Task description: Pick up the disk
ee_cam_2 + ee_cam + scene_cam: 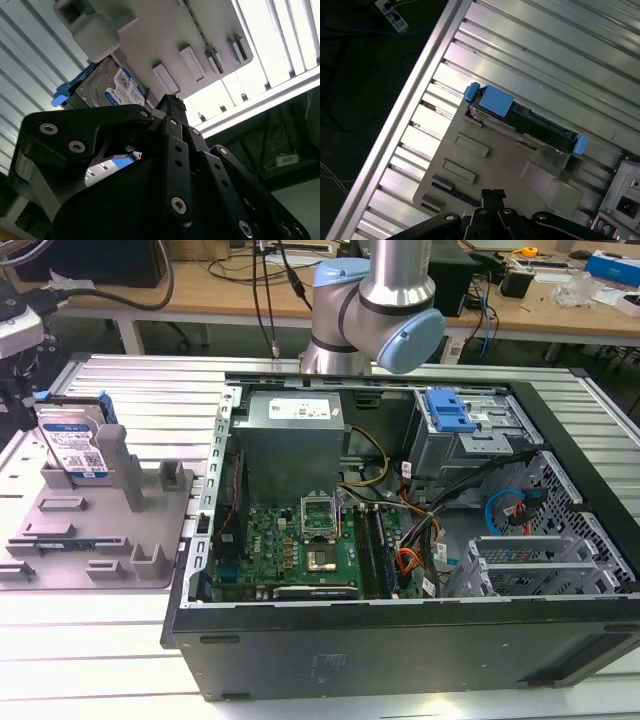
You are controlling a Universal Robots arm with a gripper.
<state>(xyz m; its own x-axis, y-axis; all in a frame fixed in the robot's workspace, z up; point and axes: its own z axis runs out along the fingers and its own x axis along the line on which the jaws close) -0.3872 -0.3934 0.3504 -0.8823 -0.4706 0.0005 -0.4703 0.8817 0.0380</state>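
The disk (72, 440) stands on edge in the grey fixture (110, 540), label facing out, propped against a post, with blue rails at its ends. In the first wrist view it lies out beyond the fingertips; in the second it is partly hidden behind the hand (493, 192). The hand hangs above the fixture with its fingers pressed together, pinching nothing. The fixture rests on the ribbed surface (100, 640) beside the open computer case (400, 660). I judge this to be the approach step, with no contact made yet. A grasp calls for spread fingers set either side of the disk's upper edge, clear of the post.
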